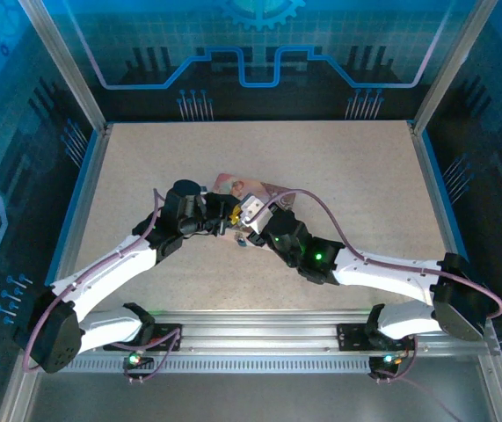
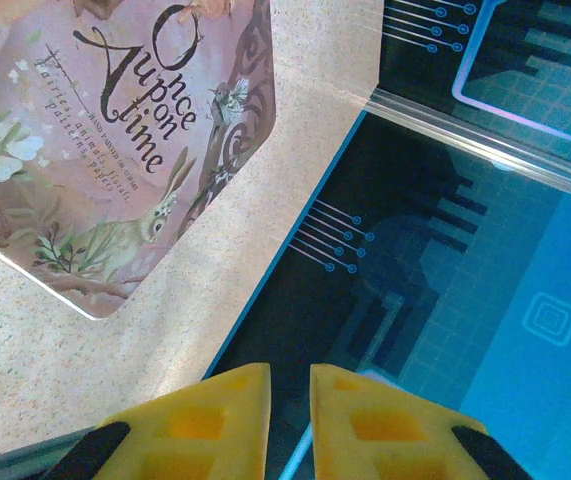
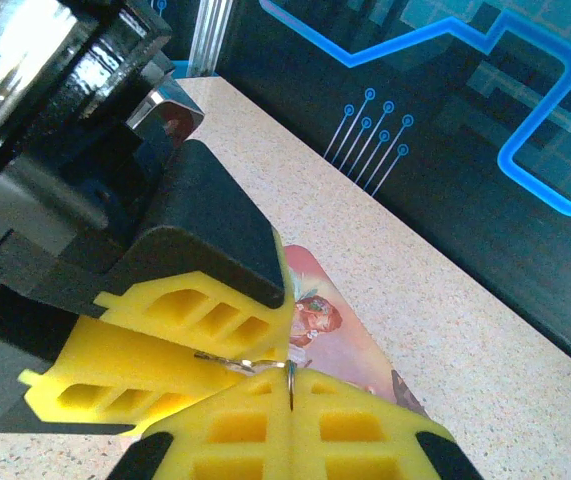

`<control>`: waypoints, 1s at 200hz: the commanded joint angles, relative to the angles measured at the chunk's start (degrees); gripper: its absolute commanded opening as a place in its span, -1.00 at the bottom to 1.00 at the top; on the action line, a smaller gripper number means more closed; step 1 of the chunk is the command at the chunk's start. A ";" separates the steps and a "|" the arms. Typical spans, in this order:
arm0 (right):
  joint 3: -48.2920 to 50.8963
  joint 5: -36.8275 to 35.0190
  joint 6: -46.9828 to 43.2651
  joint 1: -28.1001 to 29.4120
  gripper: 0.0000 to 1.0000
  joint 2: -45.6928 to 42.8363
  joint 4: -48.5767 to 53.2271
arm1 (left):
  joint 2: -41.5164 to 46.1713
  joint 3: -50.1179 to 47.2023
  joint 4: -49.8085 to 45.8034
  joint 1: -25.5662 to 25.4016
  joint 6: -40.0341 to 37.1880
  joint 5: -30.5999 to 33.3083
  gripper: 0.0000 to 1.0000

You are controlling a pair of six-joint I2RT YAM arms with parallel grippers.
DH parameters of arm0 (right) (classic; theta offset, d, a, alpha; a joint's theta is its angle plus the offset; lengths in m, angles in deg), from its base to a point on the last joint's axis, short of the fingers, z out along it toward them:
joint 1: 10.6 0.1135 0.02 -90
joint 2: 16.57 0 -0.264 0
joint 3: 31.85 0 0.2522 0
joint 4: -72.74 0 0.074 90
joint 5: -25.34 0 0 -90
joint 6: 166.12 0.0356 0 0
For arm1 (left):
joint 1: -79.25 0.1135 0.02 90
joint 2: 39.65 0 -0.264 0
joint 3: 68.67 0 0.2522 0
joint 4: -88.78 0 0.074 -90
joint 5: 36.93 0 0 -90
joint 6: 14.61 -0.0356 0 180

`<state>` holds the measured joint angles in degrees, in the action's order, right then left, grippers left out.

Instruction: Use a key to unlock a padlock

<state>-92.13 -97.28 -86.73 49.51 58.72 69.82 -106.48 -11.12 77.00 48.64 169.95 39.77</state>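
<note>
Two arms: white and black, reaching in from the near edge and meeting over the middle of the speckled beige counter (image 1: 338,176), their wrists close together.
Box: a pink rectangular tin box (image 2: 95,150) with rounded corners, printed with flowers, a hare and "Once upon a time". It lies flat on the counter, partly beneath the spot where the arms meet.
Right jaws: pressed fully together, with the yellow plastic fingers (image 3: 365,435) meeting flat. The key is pinched in their seam.
Key: a very small, thin, dark metal key (image 3: 291,380). It shows as an edge-on sliver standing in the seam at the right fingertips, above the box.
Left jaws: nearly closed. In the left wrist view a narrow slit shows between the yellow fingers (image 2: 215,420), and nothing is visible in that slit. In the right wrist view their tips lie right against the right fingertips. I cannot tell whether they grip anything.
Between the fingertips: a thin, bent, silvery piece of metal (image 3: 240,360) runs from the tips of the left fingers across to the key. I cannot tell whether it is part of the key itself, or whether the key is in a lock.
</note>
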 commanded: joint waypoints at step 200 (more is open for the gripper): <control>1.28 37.46 19.25 -14.60 0.00 -11.95 11.50 | 0.29 0.44 11.05 -0.37 -26.61 1.69 -1.00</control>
<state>-92.07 -74.94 -75.65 39.81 48.66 79.08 -107.20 -11.12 82.88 48.64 154.39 42.19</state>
